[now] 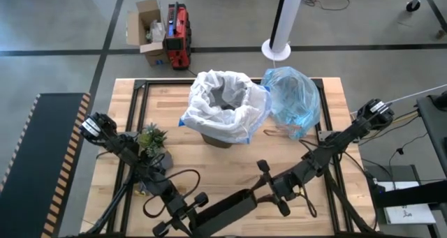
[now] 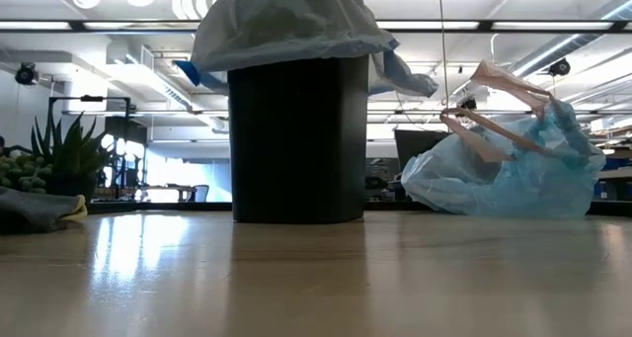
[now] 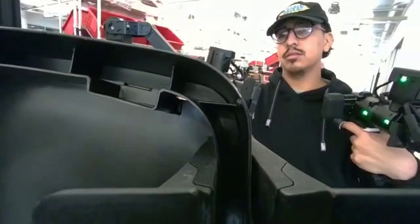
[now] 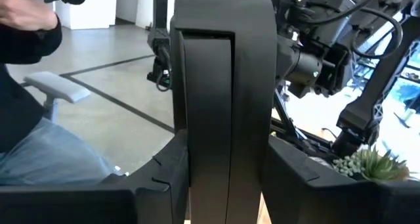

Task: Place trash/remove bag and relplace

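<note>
A black bin [image 1: 222, 119] stands mid-table, lined with a white bag whose edge is blue [image 2: 286, 21]. The light-blue bag [image 1: 293, 102], tied at the top, lies on the table right of the bin [image 2: 513, 174]. Loose trash is not in view. Near the front edge a long black plastic piece [image 1: 234, 206] hangs above the table between my two grippers. My left gripper [image 1: 183, 213] is shut on its left end and my right gripper [image 1: 274, 188] on its right end. My left gripper pinches an upright edge [image 3: 237, 171] at the left end of the black piece between its two fingers. It comes in about level from the table's left. The piece is lifted clear of the table. My right gripper has a flat upright wall [image 4: 223, 152] at the piece's right end between its two fingers, which close on both faces. It comes in level from the table's right. The piece hangs clear of the table.
A potted green plant [image 1: 150, 142] stands at the left, with a looped cable [image 1: 174, 182] hanging from my left arm beside it. A cardboard box [image 1: 147, 30] and a red case [image 1: 180, 35] sit on the floor past the far edge. A person [image 3: 308, 112] stands past the table's front edge.
</note>
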